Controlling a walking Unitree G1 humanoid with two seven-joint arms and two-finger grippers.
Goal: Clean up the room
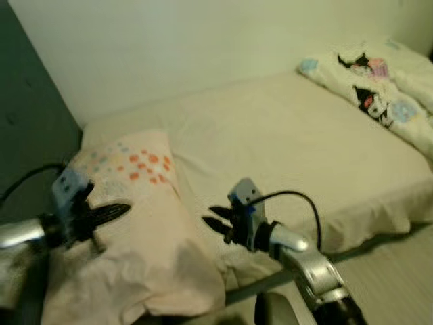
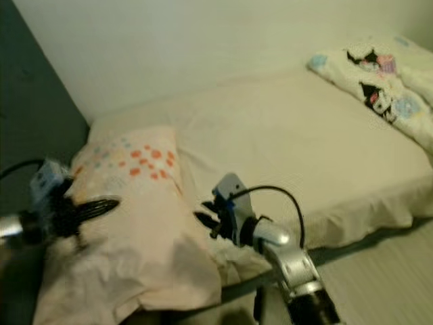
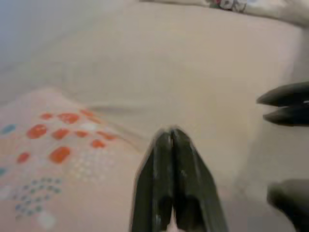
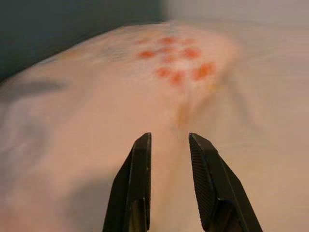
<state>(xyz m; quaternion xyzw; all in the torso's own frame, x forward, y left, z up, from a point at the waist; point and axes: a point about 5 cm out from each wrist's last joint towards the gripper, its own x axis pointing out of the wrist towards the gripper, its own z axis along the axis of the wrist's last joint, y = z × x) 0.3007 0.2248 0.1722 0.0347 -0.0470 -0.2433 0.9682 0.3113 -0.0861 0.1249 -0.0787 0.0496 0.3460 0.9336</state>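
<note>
Your left hand (image 1: 120, 211) has its black ribbed fingers pressed together, empty, hovering over the pillow (image 1: 135, 223). Your right hand (image 1: 215, 221) sits just beside the pillow's right edge, fingers slightly parted, gripping nothing. Pillow: soft, wrinkled peach fabric with orange and pale blue dot clusters, lying at the bed's (image 1: 284, 142) near-left corner. Cream sheet, lightly creased. Far right: rumpled white blanket (image 1: 379, 88) with black cartoon-character prints; no readable writing.
</note>
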